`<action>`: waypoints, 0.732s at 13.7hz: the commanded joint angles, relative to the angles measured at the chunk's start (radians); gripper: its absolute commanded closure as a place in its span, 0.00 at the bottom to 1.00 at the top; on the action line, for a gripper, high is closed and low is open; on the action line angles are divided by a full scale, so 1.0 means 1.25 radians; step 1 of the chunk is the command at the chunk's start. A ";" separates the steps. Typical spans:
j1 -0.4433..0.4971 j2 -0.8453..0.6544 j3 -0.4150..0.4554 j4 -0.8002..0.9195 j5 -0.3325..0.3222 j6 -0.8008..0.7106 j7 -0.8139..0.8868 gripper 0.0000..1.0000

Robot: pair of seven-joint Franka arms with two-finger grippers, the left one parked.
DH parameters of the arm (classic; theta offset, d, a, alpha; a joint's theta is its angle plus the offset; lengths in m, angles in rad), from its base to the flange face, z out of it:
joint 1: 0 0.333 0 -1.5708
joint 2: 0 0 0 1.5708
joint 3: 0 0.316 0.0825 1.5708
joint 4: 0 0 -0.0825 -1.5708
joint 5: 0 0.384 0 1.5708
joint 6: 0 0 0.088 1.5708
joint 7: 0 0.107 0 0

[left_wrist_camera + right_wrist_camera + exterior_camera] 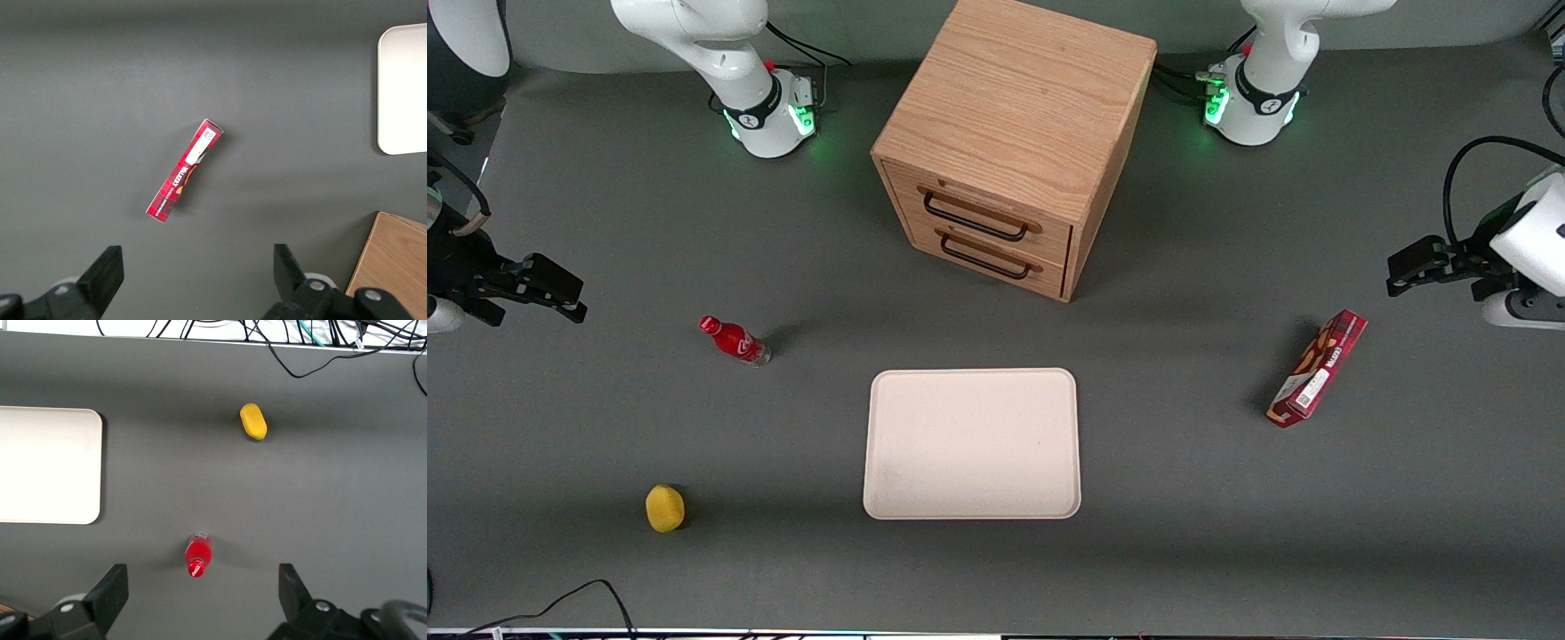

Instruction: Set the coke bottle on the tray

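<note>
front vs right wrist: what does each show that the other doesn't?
Front only: the wooden drawer cabinet, the red snack box toward the parked arm's end of the table, both arm bases, and the whole tray. Right wrist only: a tangle of cables past the table's edge. Both: the coke bottle, the lemon, the tray, seen only in part from the wrist, and the right arm's end effector, open and raised off the table, clear of the bottle.

Before me I count one small red coke bottle (734, 340), one flat cream tray (972, 444), one yellow lemon (665, 508), one long red snack box (1317, 368), one wooden two-drawer cabinet (1014, 142); my right gripper (538, 286) hangs above the table at my end, fingers spread.
</note>
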 commanded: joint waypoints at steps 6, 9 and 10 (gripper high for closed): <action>0.002 0.010 0.000 0.006 -0.005 -0.015 -0.008 0.00; 0.002 0.007 0.000 0.000 -0.004 -0.028 -0.004 0.00; 0.003 0.007 0.001 -0.002 -0.004 -0.030 -0.005 0.00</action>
